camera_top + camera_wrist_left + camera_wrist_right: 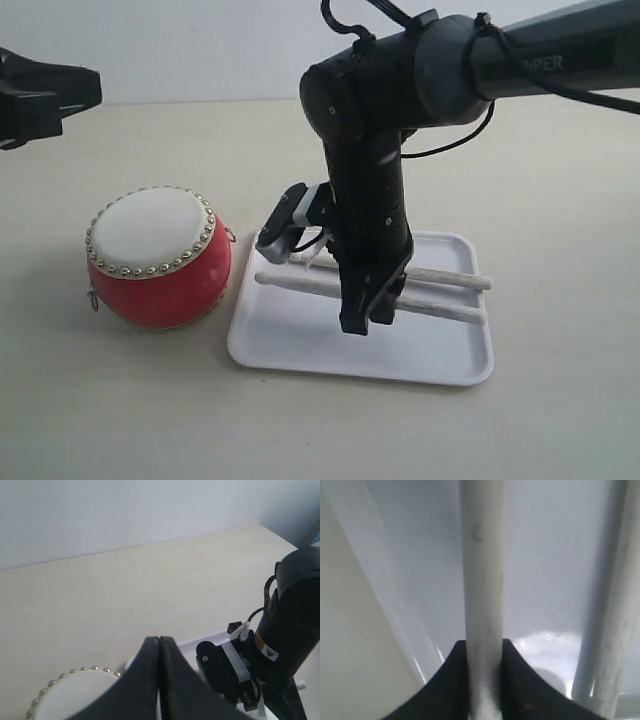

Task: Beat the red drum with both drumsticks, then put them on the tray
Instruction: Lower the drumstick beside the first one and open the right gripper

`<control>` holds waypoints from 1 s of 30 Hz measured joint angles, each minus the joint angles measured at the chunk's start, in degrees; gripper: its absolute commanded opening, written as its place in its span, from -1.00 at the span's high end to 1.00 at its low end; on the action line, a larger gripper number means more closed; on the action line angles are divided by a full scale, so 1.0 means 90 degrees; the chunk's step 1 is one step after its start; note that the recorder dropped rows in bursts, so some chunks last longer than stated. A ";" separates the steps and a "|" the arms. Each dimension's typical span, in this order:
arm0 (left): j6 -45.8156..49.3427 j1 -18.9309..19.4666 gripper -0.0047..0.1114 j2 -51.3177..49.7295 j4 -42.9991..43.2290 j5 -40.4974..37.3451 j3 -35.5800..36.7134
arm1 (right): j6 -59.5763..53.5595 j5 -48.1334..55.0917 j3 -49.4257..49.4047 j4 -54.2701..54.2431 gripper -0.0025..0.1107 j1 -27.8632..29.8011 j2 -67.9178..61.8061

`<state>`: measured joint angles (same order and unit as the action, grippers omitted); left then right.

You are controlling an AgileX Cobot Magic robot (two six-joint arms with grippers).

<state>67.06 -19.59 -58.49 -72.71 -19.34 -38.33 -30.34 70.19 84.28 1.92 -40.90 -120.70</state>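
The red drum (158, 257) with its cream skin (75, 696) stands on the table left of the white tray (300, 345). Both drumsticks lie across the tray: the far drumstick (450, 277) rests free, and the near drumstick (300, 285) runs under my right arm. My right gripper (365, 322) points down onto the tray, shut on the near drumstick (481, 580), which fills the gap between its fingers (520, 680). The far drumstick (615, 605) lies beside it. My left gripper (85, 92) hangs high at the far left, shut and holding nothing (159, 645).
The right arm (292, 625) and its wrist camera (285, 225) stand over the tray's middle, between the drum and the tray's right half. Bare beige table (120, 400) surrounds both. A pale wall (125, 510) runs along the back.
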 measured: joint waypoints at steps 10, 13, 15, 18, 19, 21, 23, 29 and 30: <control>0.0000 0.0000 0.92 0.0046 0.0037 0.0142 0.0063 | -0.0387 -0.0243 0.0000 -0.0168 0.95 -0.0004 -0.0167; 0.0000 0.0000 0.92 0.0046 0.0037 0.0184 0.0063 | -0.0414 -0.0396 0.0000 -0.0213 0.87 -0.0004 -0.0167; 0.0000 0.0000 0.92 0.0046 0.0037 0.0193 0.0063 | -0.0414 -0.0443 0.0000 -0.0213 0.76 -0.0004 -0.0167; 0.0000 0.0000 0.92 0.0046 0.0037 0.0207 0.0063 | -0.0427 -0.0453 0.0000 -0.0213 0.54 -0.0004 -0.0167; 0.0000 0.0000 0.92 0.0046 0.0037 0.0207 0.0063 | -0.0453 -0.0453 0.0000 -0.0213 0.45 -0.0004 -0.0167; 0.0000 0.0000 0.92 0.0046 0.0037 0.0207 0.0063 | -0.0480 -0.0453 0.0000 -0.0213 0.23 -0.0004 -0.0167; -0.0038 0.0000 0.92 0.0046 0.0037 0.0207 0.0063 | -0.0495 -0.0453 0.0000 -0.0213 0.07 -0.0004 -0.0167; -0.0115 0.0000 0.92 0.0046 0.0037 0.0306 0.0063 | -0.0508 -0.0453 0.0000 0.0017 0.00 -0.0004 -0.0167; -0.0115 0.0000 0.92 0.0046 0.0037 0.0320 0.0063 | -0.0508 -0.0453 0.0000 0.0137 0.00 -0.0004 -0.0167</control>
<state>66.02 -19.59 -58.08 -72.38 -16.47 -37.76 -34.91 66.11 84.28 3.15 -40.93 -122.21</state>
